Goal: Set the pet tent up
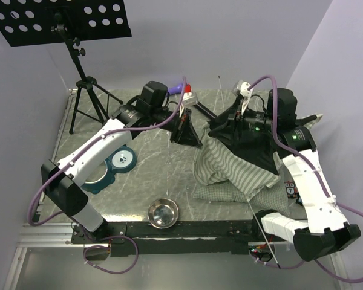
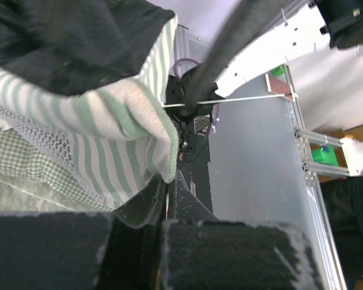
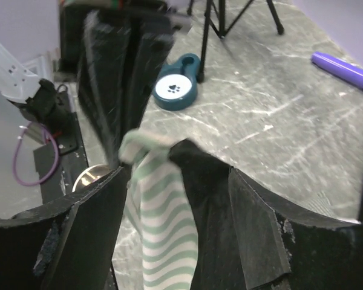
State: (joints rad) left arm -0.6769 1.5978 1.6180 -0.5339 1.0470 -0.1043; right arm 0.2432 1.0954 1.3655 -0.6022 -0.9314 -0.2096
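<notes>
Steel round bowl (image 1: pixel 163 212), one, nearest my bases. One teal double pet-bowl holder (image 1: pixel 112 166) to its left. One green-and-white striped fabric pet tent (image 1: pixel 233 163), slumped on its checked cushion mat (image 1: pixel 221 192) right of centre, not standing yet. My right gripper (image 3: pixel 178 181) is open around a striped fold with dark lining. My left gripper (image 1: pixel 186 130) sits at the tent's edge, gripping it. Step, I judge: lifting and spreading the fabric. Next move calls for the right gripper closing and the left opening. One black stand (image 1: pixel 78 72) farthest back.
</notes>
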